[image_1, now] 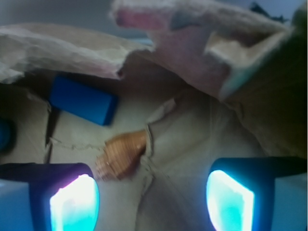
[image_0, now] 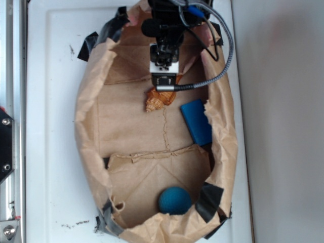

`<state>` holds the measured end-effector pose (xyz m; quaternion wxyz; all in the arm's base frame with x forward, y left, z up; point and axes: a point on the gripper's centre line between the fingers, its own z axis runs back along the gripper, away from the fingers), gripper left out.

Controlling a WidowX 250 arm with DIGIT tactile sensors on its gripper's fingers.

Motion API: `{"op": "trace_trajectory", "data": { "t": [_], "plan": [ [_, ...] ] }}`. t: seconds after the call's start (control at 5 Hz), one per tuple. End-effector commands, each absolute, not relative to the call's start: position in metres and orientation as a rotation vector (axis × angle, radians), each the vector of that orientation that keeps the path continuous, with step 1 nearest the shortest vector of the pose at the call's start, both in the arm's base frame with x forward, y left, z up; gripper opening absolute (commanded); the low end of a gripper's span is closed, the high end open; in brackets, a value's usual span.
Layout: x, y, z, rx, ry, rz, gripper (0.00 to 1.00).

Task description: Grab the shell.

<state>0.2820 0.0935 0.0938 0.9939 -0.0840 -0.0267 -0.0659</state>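
While the gripper (image_1: 153,199) hangs low with its two lit fingertips (image_1: 74,204) set wide apart and nothing between them, the shell (image_1: 120,155) lies just beyond the left-hand tip in the wrist view, off-centre in the gap and touched by neither pad; it rests on the creased floor of the brown paper bag (image_0: 88,126), whose torn walls rise all round it. Judging by its gloss and ridged whorls, the shell looks rigid, light and rather slippery, and probably brittle at its thin tail; the fat ridged body seems the best place to close on, across its width, since the taper would likely squirt out of the pads. From overhead the shell (image_0: 156,99) sits right under the gripper (image_0: 164,86), partly hidden by it; the blue block (image_0: 196,121) lies near the shell, towards the bag's side wall, not touching it; the teal ball (image_0: 174,200) sits well apart from the shell, at the bag's far end.
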Motion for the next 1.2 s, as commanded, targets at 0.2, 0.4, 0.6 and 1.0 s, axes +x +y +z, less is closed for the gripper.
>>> {"op": "trace_trajectory", "data": {
  "t": [0.2,0.4,0.6,1.0],
  "plan": [
    [0.275,0.068,0.094,-0.187,0.077,-0.117,1.00],
    [0.275,0.068,0.094,-0.187,0.077,-0.117,1.00],
    [0.275,0.068,0.094,-0.187,0.077,-0.117,1.00],
    [0.274,0.038,0.089,-0.166,-0.047,-0.119,1.00]
  ]
}}
